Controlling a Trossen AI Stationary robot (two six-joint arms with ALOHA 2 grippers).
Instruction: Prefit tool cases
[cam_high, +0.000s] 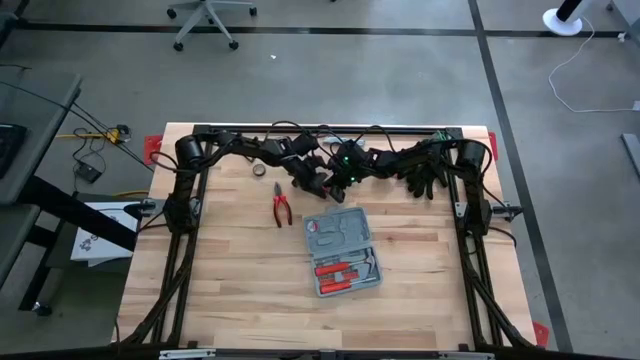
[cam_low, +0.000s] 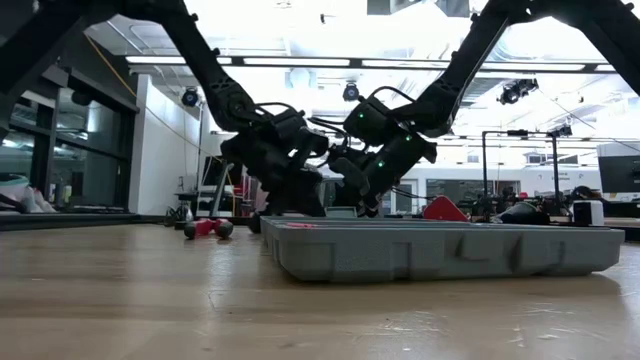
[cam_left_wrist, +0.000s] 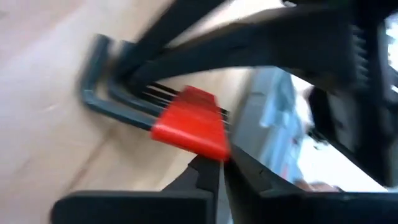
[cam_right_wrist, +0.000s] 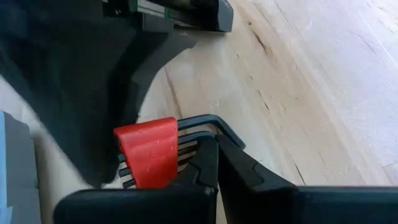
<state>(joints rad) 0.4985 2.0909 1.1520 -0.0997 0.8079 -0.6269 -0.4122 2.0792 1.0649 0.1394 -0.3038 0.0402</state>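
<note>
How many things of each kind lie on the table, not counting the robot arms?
Tool case, open: 1
Red-handled pliers: 1
Tape roll: 1
Hex key set in red holder, at both grippers: 1
Black gloves: 1 heap
Light blue-grey thing at the back edge: 1
Total: 6

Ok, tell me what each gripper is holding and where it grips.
A hex key set: the right gripper pinches the keys just beside the red holder; the left gripper seems shut on that holder's edge.

Blue-grey tool case (cam_high: 343, 252), open flat, red-handled tools, mid-table
</note>
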